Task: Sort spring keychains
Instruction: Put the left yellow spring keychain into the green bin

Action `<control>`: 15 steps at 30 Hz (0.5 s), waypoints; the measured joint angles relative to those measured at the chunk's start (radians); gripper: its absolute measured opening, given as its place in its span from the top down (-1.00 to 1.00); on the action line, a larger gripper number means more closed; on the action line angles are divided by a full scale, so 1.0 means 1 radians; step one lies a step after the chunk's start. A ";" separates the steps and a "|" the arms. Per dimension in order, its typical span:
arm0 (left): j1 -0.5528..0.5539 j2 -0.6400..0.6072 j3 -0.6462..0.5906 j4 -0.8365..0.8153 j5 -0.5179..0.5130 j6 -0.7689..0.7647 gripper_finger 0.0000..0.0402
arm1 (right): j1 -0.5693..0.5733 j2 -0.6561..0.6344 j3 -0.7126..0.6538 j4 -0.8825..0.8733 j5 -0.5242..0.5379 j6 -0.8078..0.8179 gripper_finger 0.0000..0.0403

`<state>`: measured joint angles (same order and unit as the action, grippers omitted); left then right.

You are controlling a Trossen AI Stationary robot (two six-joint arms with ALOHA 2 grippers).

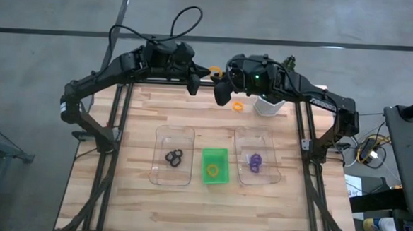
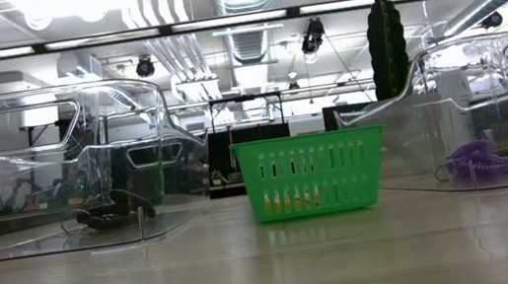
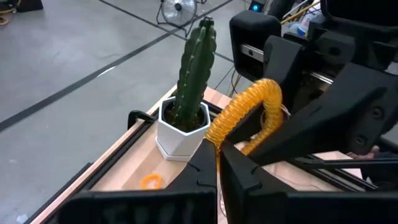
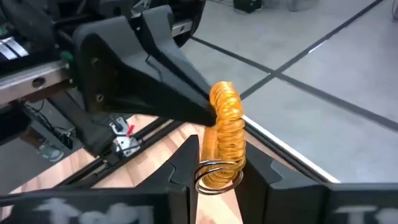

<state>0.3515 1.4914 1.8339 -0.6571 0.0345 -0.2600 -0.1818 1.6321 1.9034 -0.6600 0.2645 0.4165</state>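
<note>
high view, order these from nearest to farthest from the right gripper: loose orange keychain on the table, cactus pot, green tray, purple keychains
From the right gripper, at the table's far edge:
1. Loose orange keychain, just beside it on the wood.
2. Cactus pot, farther right.
3. Green tray and purple keychains, mid-table; too close to call.

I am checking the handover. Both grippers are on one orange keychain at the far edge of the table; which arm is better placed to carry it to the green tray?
Probably either: left gripper and right gripper both pinch the orange keychain, about equally far from the green tray.
</note>
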 joint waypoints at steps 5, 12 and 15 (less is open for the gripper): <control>0.000 0.000 0.000 0.001 0.000 0.000 0.99 | 0.000 0.000 0.000 0.005 -0.001 -0.002 0.67; 0.020 -0.004 0.000 0.002 0.011 -0.005 0.72 | 0.005 -0.005 0.000 -0.001 -0.004 0.004 0.67; 0.021 -0.014 0.000 0.002 0.021 -0.005 0.58 | 0.012 -0.007 0.000 -0.029 -0.008 0.026 0.67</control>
<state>0.3721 1.4770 1.8339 -0.6553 0.0554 -0.2649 -0.1694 1.6249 1.9034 -0.6892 0.2569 0.4420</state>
